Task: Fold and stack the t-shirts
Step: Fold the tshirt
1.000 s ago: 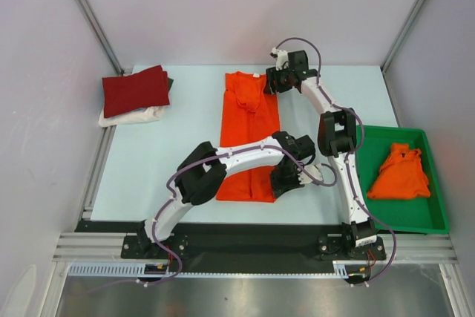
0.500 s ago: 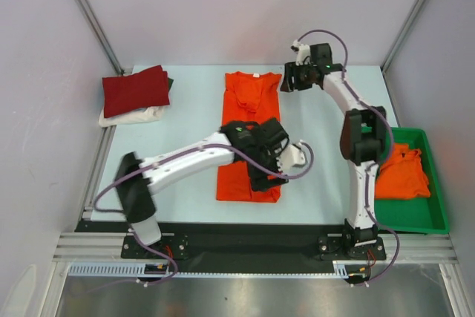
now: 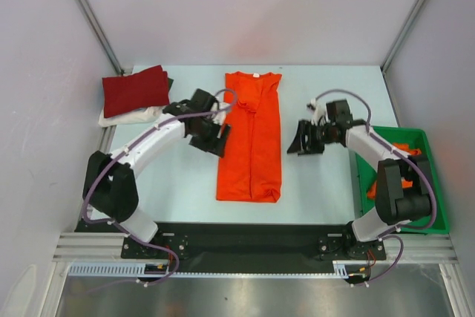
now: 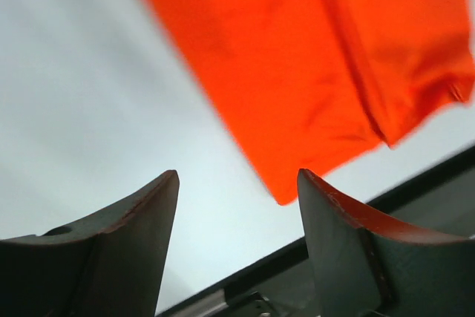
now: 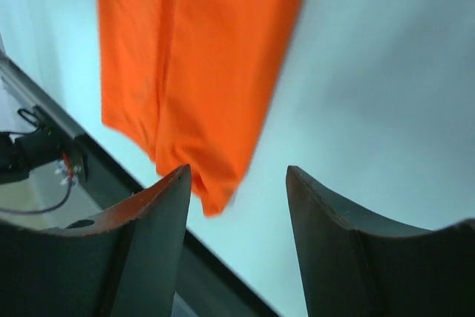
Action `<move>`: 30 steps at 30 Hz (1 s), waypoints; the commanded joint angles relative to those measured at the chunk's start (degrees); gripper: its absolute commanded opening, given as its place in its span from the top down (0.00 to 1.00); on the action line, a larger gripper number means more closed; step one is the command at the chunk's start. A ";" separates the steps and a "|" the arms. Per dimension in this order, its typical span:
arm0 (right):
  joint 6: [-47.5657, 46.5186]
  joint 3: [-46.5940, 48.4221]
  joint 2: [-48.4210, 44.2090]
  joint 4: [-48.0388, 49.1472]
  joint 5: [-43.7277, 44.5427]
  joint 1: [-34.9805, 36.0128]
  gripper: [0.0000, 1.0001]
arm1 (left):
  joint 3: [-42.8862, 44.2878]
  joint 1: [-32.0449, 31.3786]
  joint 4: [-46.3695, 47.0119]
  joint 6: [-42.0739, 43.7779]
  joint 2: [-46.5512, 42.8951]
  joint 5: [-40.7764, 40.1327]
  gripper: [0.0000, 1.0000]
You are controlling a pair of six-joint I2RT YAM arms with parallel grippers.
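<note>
The left gripper (image 3: 220, 134) and right gripper (image 3: 302, 139) hung spread and empty, flanking the orange t-shirt (image 3: 252, 146) at mid-frame, where an uneven grab could skew its folded layers

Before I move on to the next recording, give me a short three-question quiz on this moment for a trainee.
1. True or false: the long orange t-shirt lies between the left gripper and the right gripper.
2. The folded dark red t-shirt rests: A) on the white t-shirt; B) on the long orange t-shirt; C) in the right gripper.
3. Fill in: both grippers are ____ and hold nothing.
Key: 1 true; 2 A; 3 open.
</note>
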 commanded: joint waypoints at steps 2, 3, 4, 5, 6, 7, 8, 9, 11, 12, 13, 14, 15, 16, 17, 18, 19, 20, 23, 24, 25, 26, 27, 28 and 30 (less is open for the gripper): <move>9.24 -11.90 -5.68 0.56 -7.09 -1.39 0.42 | -3.17 9.60 1.33 -11.07 0.40 7.08 0.31; 9.70 -13.50 -6.82 0.30 -7.80 -1.56 0.43 | -5.61 10.40 1.50 -11.95 0.40 9.79 0.32; 10.13 -14.74 -7.36 0.03 -8.24 -1.91 0.43 | -7.29 11.20 2.46 -12.39 0.32 11.99 0.31; 10.40 -15.71 -7.80 -0.23 -9.03 -1.92 0.43 | -8.96 12.42 2.91 -12.83 0.32 14.19 0.31; 10.66 -17.11 -7.89 -0.41 -9.65 -1.92 0.43 | -12.11 12.78 3.78 -13.36 0.40 16.99 0.31; 11.10 -17.82 -7.80 -0.15 -10.35 -1.83 0.43 | -13.62 12.96 5.18 -13.71 0.49 17.63 0.31; 11.80 -18.44 -7.80 0.38 -11.40 -1.74 0.45 | -15.03 12.96 6.15 -14.06 0.49 18.16 0.31; 12.68 -19.05 -7.80 0.82 -11.76 -1.31 0.45 | -17.30 13.05 6.77 -14.85 0.40 19.38 0.31; 11.81 -19.76 -8.06 -0.31 -11.85 0.44 0.45 | -18.99 13.31 8.09 -15.64 -0.30 21.33 0.32; 11.55 -20.11 -8.41 -0.32 -11.59 0.80 0.45 | -20.56 13.40 8.36 -16.17 -0.30 21.50 0.31; 12.07 -21.42 -9.03 0.37 -10.46 1.16 0.45 | -21.54 13.66 9.49 -16.70 -0.39 22.11 0.32; 12.86 -22.13 -9.29 1.34 -10.27 1.59 0.45 | -22.59 14.53 10.29 -18.01 -0.56 22.56 0.32; 14.60 -23.09 -9.56 2.22 -10.09 1.69 0.45 | -24.51 14.98 11.08 -18.72 -0.56 22.91 0.33; 14.97 -24.32 -9.91 3.27 -9.92 1.77 0.45 | -25.32 15.42 12.39 -19.42 -0.48 23.78 0.34; 15.15 -24.77 -10.35 3.19 -9.22 2.73 0.45 | -26.02 15.60 13.10 -19.86 -0.39 24.05 0.34; 14.97 -25.12 -10.44 2.93 -8.52 3.26 0.45 | -27.07 15.69 13.72 -20.65 -0.30 24.14 0.35; 15.15 -25.38 -10.26 2.84 -7.47 3.62 0.46 | -27.26 15.69 14.07 -21.01 -0.04 24.06 0.37; 15.32 -25.73 -9.39 3.02 -7.19 3.97 0.46 | -27.34 15.60 14.34 -21.36 0.66 25.01 0.37; 16.64 -25.39 -7.28 4.68 -5.96 5.20 0.50 | -26.38 15.69 14.34 -21.54 1.98 25.64 0.39; 17.08 -25.30 -5.97 5.30 -5.87 5.38 0.50 | -26.21 15.60 14.42 -21.62 2.68 25.46 0.40; 17.60 -25.21 -5.35 6.43 -5.79 6.16 0.51 | -26.20 15.60 14.69 -21.71 2.78 25.46 0.40; 17.78 -24.95 -4.82 6.71 -5.70 6.60 0.52 | -26.20 15.51 14.69 -21.80 3.04 25.55 0.41; 17.79 -24.34 -4.12 6.71 -5.44 7.22 0.53 | -26.38 15.42 14.78 -21.89 3.39 25.90 0.42; 18.05 -24.16 -3.85 6.88 -5.09 8.01 0.53 | -26.55 15.34 14.95 -21.97 3.65 26.25 0.43; 19.54 -24.24 -3.15 7.76 -5.08 8.45 0.53 | -27.08 15.33 15.04 -22.24 3.92 26.51 0.44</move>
